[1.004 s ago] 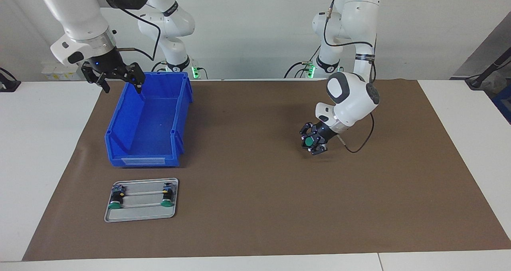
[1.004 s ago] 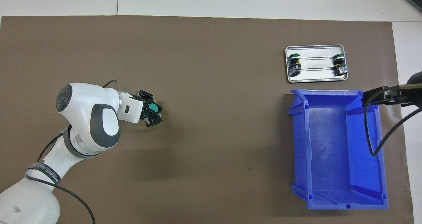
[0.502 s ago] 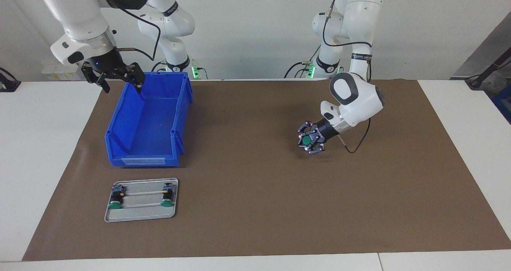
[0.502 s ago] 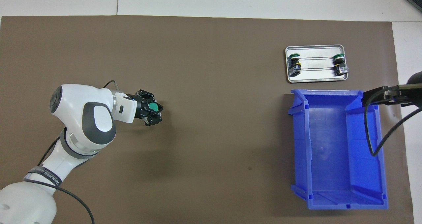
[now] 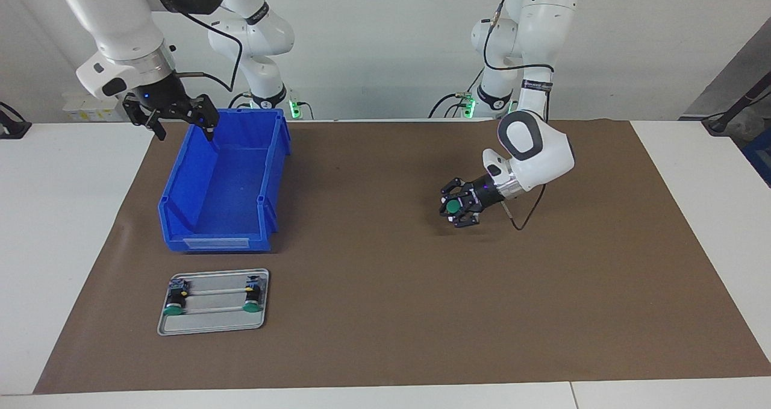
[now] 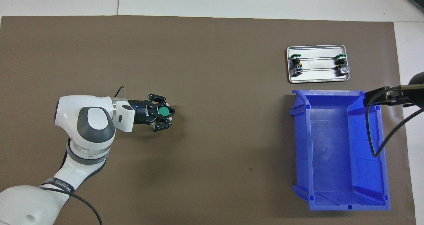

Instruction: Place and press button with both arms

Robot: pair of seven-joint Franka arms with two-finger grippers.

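My left gripper (image 5: 456, 208) (image 6: 164, 111) hangs low over the brown mat toward the left arm's end of the table, shut on the button (image 5: 452, 207) (image 6: 162, 111). The button's flat green cap faces up and sideways, and its body is hidden between the fingers. My right gripper (image 5: 178, 121) waits open above the rim of the blue bin (image 5: 223, 183) (image 6: 338, 148), at the end nearest the tray. In the overhead view only its dark edge (image 6: 384, 96) shows.
A small metal tray (image 5: 212, 323) (image 6: 317, 80) lies on the mat just farther from the robots than the bin. Two green-capped buttons (image 5: 173, 300) (image 5: 253, 297) lie in it, one at each end. The brown mat (image 5: 385, 306) covers most of the white table.
The left arm has swung its wrist and carried the held button toward the middle of the table, tilting the gripper more level. The right arm has not moved.
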